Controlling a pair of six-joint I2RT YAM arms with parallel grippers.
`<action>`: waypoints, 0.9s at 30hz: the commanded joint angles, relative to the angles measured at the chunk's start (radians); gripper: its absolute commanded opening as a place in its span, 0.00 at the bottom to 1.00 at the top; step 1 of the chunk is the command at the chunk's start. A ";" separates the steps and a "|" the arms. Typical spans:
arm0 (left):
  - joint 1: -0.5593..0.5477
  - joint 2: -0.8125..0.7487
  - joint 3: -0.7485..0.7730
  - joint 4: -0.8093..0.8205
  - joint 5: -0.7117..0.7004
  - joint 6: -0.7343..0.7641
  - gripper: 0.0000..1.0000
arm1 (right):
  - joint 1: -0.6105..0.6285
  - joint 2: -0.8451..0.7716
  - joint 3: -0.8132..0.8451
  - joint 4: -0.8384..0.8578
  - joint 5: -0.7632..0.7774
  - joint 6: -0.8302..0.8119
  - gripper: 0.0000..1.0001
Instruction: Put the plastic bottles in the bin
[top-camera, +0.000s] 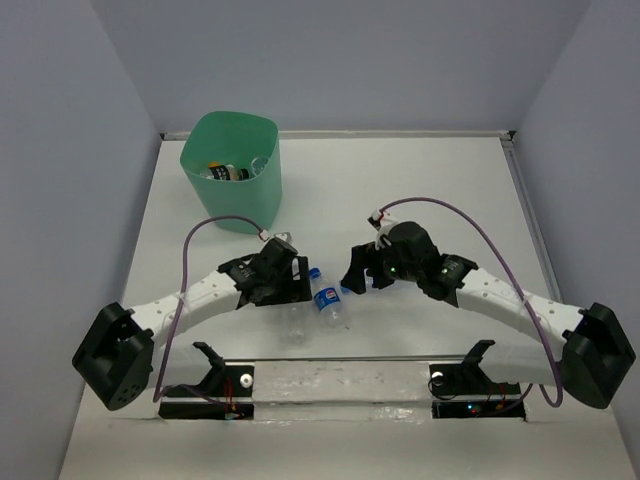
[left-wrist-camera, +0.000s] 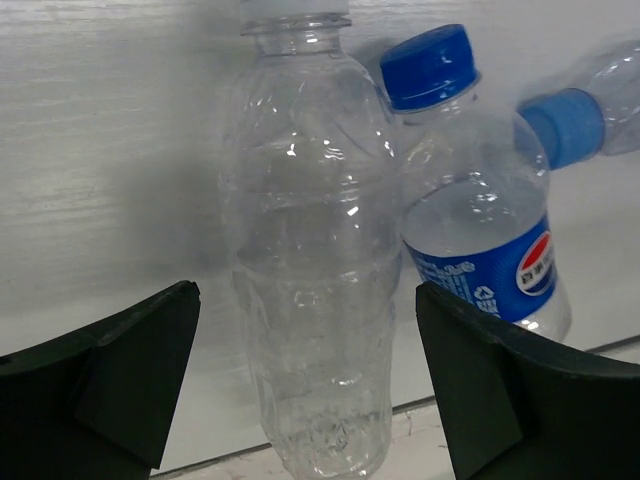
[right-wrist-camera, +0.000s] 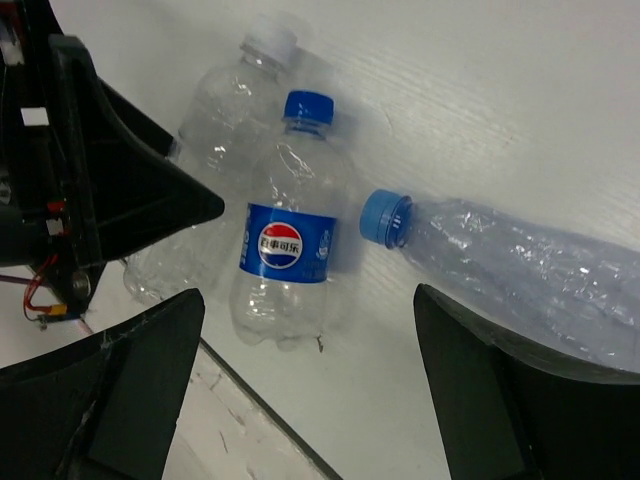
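Observation:
The mint-green bin stands at the back left and holds a few bottles. A clear unlabelled bottle with a white cap lies between the fingers of my open left gripper, with a gap on each side. Beside it lies a blue-labelled, blue-capped bottle. My right gripper is open and empty just above and right of that bottle. A crumpled clear bottle with a blue cap lies to its right.
A clear strip crosses the table's near edge, with black mounts on it. Purple cables loop over both arms. Grey walls close in the table on three sides. My left gripper's body sits close to the two bottles.

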 joint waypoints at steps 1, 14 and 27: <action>-0.011 0.074 -0.037 0.046 -0.054 0.003 0.99 | 0.029 0.027 -0.031 0.060 -0.041 0.044 0.90; -0.011 -0.064 0.033 -0.049 -0.184 -0.025 0.67 | 0.170 0.205 0.024 0.091 0.059 0.106 0.90; 0.020 -0.182 0.562 -0.017 -0.622 0.182 0.68 | 0.265 0.402 0.101 0.097 0.177 0.123 0.87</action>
